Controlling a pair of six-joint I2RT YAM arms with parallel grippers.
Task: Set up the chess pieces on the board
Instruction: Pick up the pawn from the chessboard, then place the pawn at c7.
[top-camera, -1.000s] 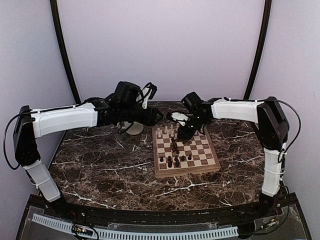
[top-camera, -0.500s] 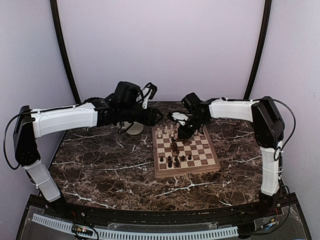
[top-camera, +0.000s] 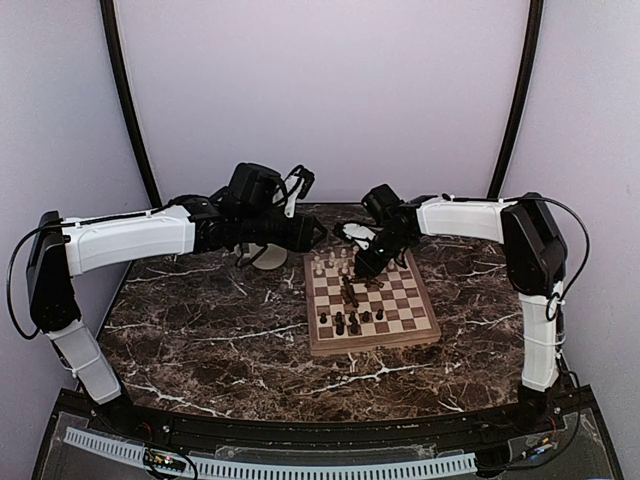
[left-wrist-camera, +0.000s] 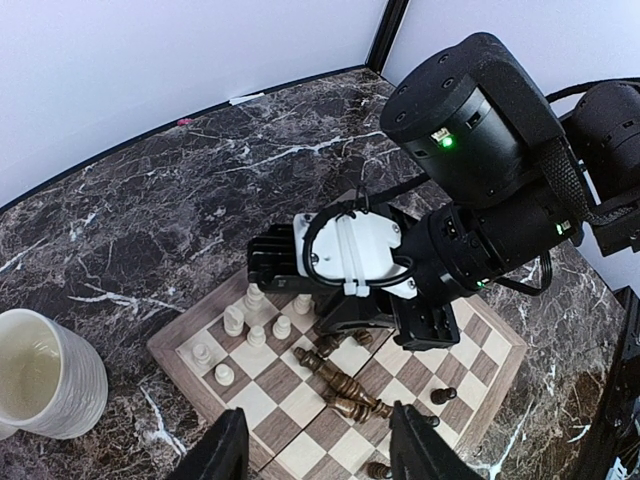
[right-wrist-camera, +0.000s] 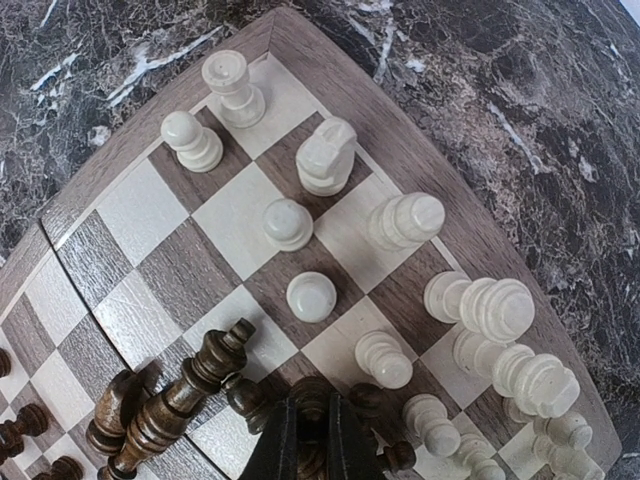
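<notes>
Board (top-camera: 372, 343) mid-table, setup maybe half done. White pieces (right-wrist-camera: 325, 158) mostly upright on far rows, some bunched at edge. Few dark pieces (top-camera: 350, 322) stand at near end; heap (left-wrist-camera: 345, 385) of toppled dark ones mid-board, unsorted. Right gripper (right-wrist-camera: 309, 415) low over heap, pinching dark piece (right-wrist-camera: 310, 388). Left gripper (left-wrist-camera: 318, 430) hovers, fingers spread, empty. Mug (left-wrist-camera: 45, 385) beside far-left corner; heap crowds grasp

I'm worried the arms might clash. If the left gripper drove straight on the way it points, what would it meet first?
Probably the right gripper over the board, seen just beyond the open fingers of the left gripper; depth is unclear, so the toppled dark pieces below it could come first.
</notes>
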